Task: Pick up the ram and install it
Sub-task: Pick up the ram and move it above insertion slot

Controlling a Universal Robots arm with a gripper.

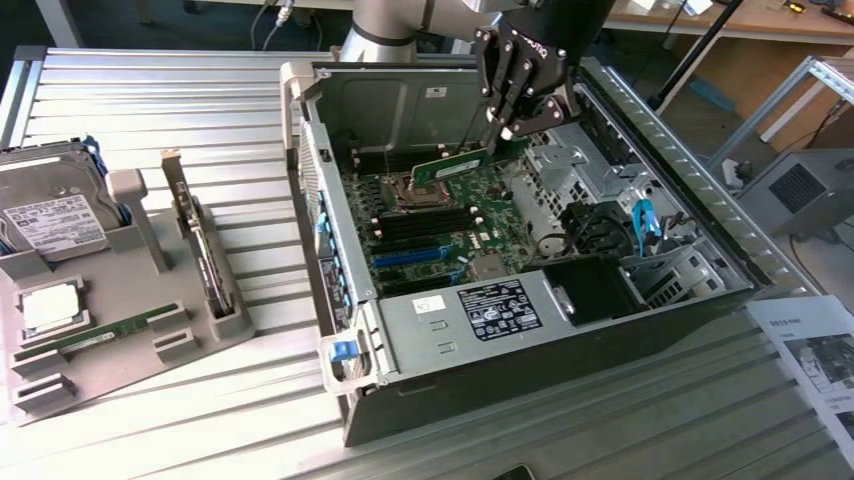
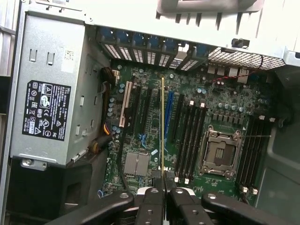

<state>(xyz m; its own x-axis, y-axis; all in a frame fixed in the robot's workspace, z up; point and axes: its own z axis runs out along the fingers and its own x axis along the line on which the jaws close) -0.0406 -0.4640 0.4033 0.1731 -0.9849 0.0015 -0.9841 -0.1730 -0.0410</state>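
Note:
My gripper (image 1: pixel 515 128) is shut on a ram stick (image 1: pixel 451 167), a thin green board held tilted inside the open computer case (image 1: pixel 694 190), just above the motherboard (image 1: pixel 467 215). In the wrist view the ram stick (image 2: pixel 162 126) appears edge-on, running out from my gripper (image 2: pixel 163 186) over the board. It hangs beside the black memory slots (image 2: pixel 190 136) and the empty CPU socket (image 2: pixel 220 152). I cannot tell whether it touches a slot. A second, matching ram stick (image 1: pixel 100 336) lies on the grey holder (image 1: pixel 127 350) at the exterior view's left.
The grey holder also carries a hard drive (image 1: pixel 47 215), a square silvery CPU (image 1: pixel 51 308) and an upright expansion card (image 1: pixel 207 255). A metal power supply (image 1: pixel 474 312) fills the case's near end, and a drive cage with blue cables (image 1: pixel 641 225) stands beside the board. A paper sheet (image 1: pixel 814 350) lies at the right.

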